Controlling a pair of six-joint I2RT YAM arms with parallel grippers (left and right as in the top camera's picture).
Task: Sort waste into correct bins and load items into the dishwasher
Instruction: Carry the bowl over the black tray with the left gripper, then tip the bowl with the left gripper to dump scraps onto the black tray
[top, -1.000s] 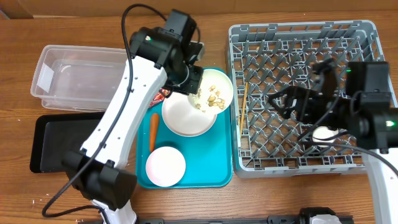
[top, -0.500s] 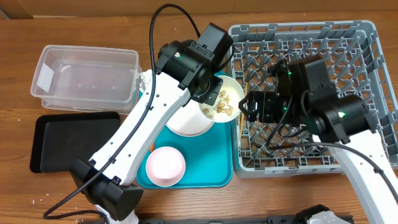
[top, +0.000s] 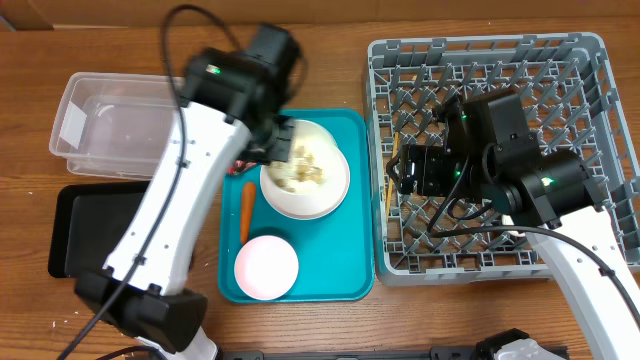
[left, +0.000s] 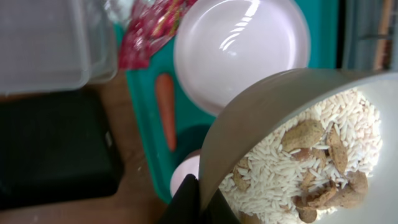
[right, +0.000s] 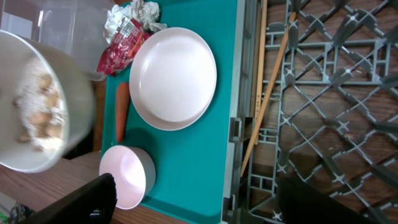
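Observation:
My left gripper (top: 277, 140) (left: 202, 196) is shut on the rim of a white bowl (top: 318, 158) (left: 249, 118) holding rice and pale tan food crumbs (left: 311, 162). It holds the bowl tilted above the empty white plate (left: 242, 53) (right: 173, 78) on the teal tray (top: 345, 265). A pale pink bowl (top: 266, 267) (right: 124, 177) stands at the tray's front. A red shiny wrapper (left: 152, 28) (right: 121, 53) and crumpled foil (right: 140, 12) lie at the tray's far left corner. My right gripper (top: 400, 170) (right: 199, 202) is open and empty over the grey dish rack's (top: 500, 255) left edge.
The clear tub (top: 120, 125) stands at the far left and the black tray (top: 90, 225) lies in front of it. A carrot (top: 246, 210) lies on the teal tray. Wooden chopsticks (top: 392, 185) (right: 267, 93) lie along the rack's left side.
My left arm has swung the filled bowl leftward from the teal tray's right edge to over the white plate. My right arm came left across the rack and has since held still.

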